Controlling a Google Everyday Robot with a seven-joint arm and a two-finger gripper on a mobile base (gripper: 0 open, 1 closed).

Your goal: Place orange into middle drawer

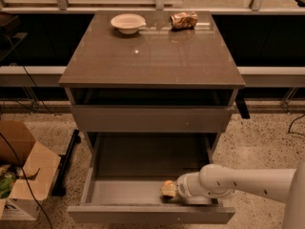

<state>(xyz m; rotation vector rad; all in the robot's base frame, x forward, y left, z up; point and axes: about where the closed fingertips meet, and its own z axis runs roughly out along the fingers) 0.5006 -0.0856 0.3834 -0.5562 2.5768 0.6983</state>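
Treat the orange (167, 188) as a light, firm ball. Its skin looks smooth and a little glossy, so it will probably slip under a shallow pinch and roll once it is free on a flat floor. It should stand a moderate squeeze, but a hard one may bruise it. If you need to grip it, take it across its widest part with the contact level on both sides, not near the top where it can squirt out.

The fruit sits low inside the open middle drawer (119, 192), on or just above the light grey floor, near the front wall and right of centre. The claw (175, 190) comes in from the right on the white arm and is down inside the drawer. The orange is right at its left tip, touching it or as good as touching.

You cannot tell from here whether the claw is clamped on the fruit or standing apart from it, because the wrist housing hides that end. The orange is well below the bench (152, 56).
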